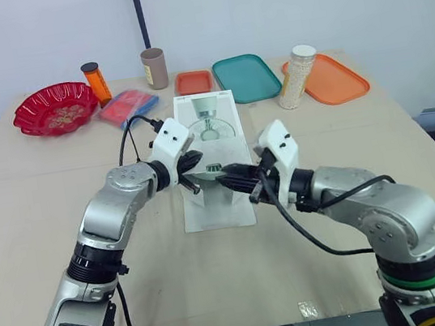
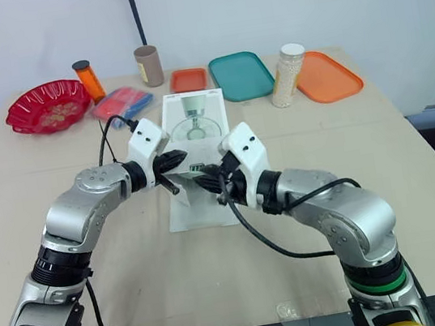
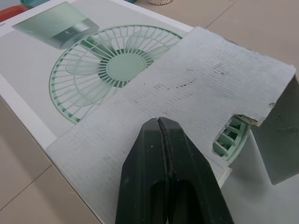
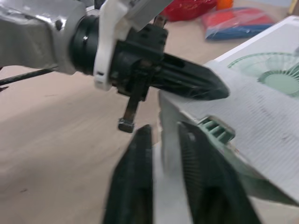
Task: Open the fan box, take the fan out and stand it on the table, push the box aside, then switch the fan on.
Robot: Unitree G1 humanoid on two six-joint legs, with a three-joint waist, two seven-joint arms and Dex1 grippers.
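My left gripper [image 3: 160,120] is closed tight and empty, its tips on the opened flap [image 3: 196,79] of the fan box [image 1: 218,212]. My right gripper [image 4: 163,133], fingers narrowly parted, straddles the flap's edge. The green fan [image 3: 229,135] sits inside the box, which lies flat mid-table [image 1: 42,197]

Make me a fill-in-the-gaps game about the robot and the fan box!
The fan peeking out of the opened fan box is ___.
The left tool rests on the box flap with its fingers ___.
The bowl at the far left corner of the table is ___.
Missing words: green, shut, red.
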